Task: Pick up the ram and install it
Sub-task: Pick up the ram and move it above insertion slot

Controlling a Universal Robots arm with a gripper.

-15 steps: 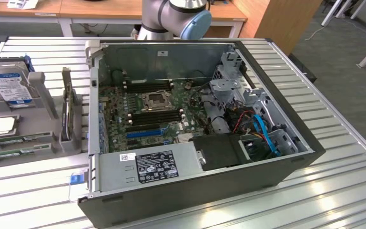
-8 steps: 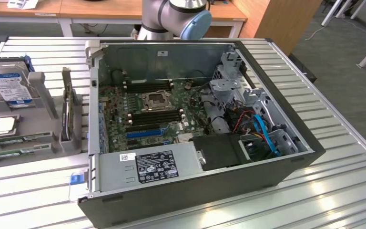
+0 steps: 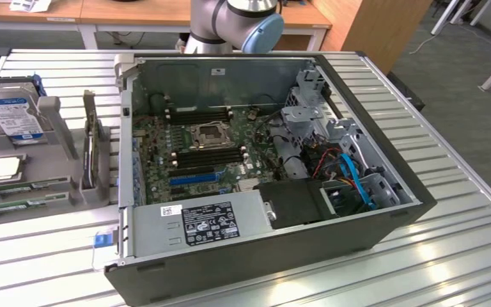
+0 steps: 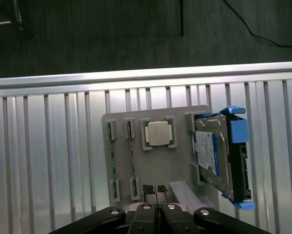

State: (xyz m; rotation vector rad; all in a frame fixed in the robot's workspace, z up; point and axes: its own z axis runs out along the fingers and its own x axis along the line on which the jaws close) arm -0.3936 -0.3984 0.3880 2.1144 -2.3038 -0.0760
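The black end effector (image 4: pixel 154 189) hangs with its two fingertips pressed together and nothing between them, over the near edge of a flat grey plastic holder (image 4: pixel 177 168). Closest to it is the ram (image 4: pixel 131 158), a slim green circuit-board stick standing on edge in a clip slot of that holder. It is untouched. A second green stick (image 4: pixel 112 161) sits in the neighbouring slot, just beside the first.

Further along the holder a square silver processor chip (image 4: pixel 159 133) lies flat in its own recess. Beyond that a blue-and-silver hard drive (image 4: pixel 215 156) with blue plastic rails stands on edge at the holder's far end, taller than everything else on it.

The holder rests on a slatted aluminium desk (image 4: pixel 48 146). In the exterior view it lies to the exterior view's left of a large open black computer case (image 3: pixel 271 262), with a dark upright expansion card (image 3: pixel 92 150) and the case's side wall standing between them. Inside the case, long black memory slots (image 3: pixel 209 155) run beside the processor socket (image 3: pixel 207 133).
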